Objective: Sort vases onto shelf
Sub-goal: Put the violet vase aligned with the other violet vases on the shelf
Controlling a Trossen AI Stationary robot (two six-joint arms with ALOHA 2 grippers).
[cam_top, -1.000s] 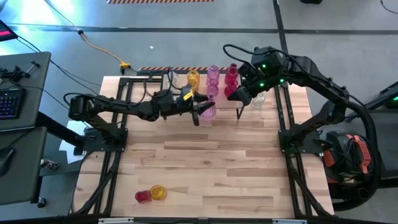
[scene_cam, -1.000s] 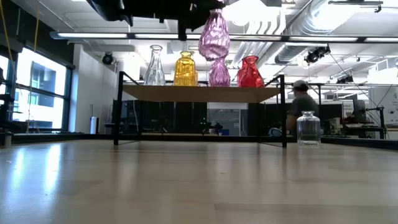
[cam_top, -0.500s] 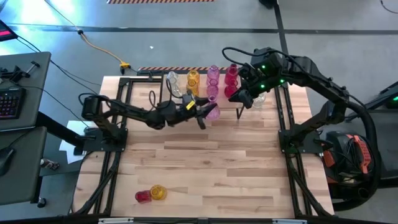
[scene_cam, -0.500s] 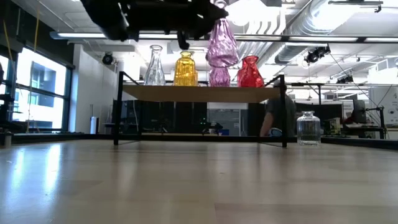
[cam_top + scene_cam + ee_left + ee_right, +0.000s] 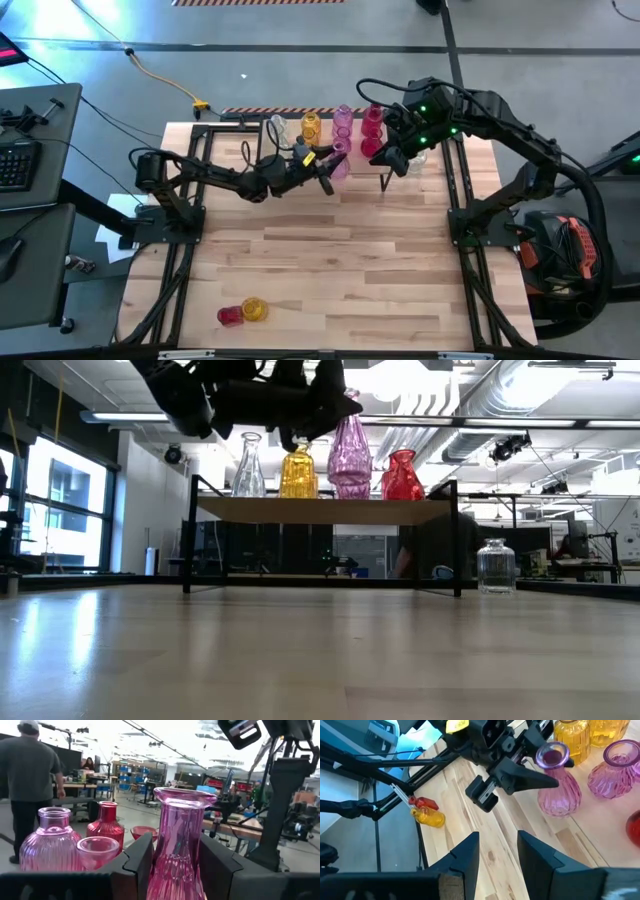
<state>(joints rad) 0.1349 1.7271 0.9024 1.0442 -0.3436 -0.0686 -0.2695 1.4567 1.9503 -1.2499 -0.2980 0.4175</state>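
here the left gripper (image 5: 325, 172) is clamped on the tall pink vase (image 5: 340, 163), its dark fingers (image 5: 142, 857) pressing the ribbed body from both sides just below the flared mouth. in the low view that pink vase (image 5: 349, 452) stands upright over the shelf (image 5: 325, 510), its base at the shelf top; whether it rests there or hangs just clear i cannot tell. it sits at the shelf's front edge, between the yellow vase (image 5: 298, 471) and the red vase (image 5: 402, 476).

behind the pink vase on the shelf, the left wrist view shows a round pink vase (image 5: 49, 842), a small pink rim just beside it, and the red vase (image 5: 105, 824) further back. a clear vase (image 5: 249, 466) stands at the shelf's left end in the low view, next to the yellow one.

the right gripper (image 5: 392, 159) hovers above the shelf's right end with its fingers (image 5: 465, 852) parted and nothing between them. a clear jar (image 5: 496, 566) stands on the desk (image 5: 330, 270) just off the shelf's right end.

well away from the shelf, near the desk's front left corner, a small yellow vase (image 5: 254, 309) and a small red one (image 5: 230, 316) lie on their sides, touching.

a person (image 5: 27, 775) stands in the room beyond the desk.
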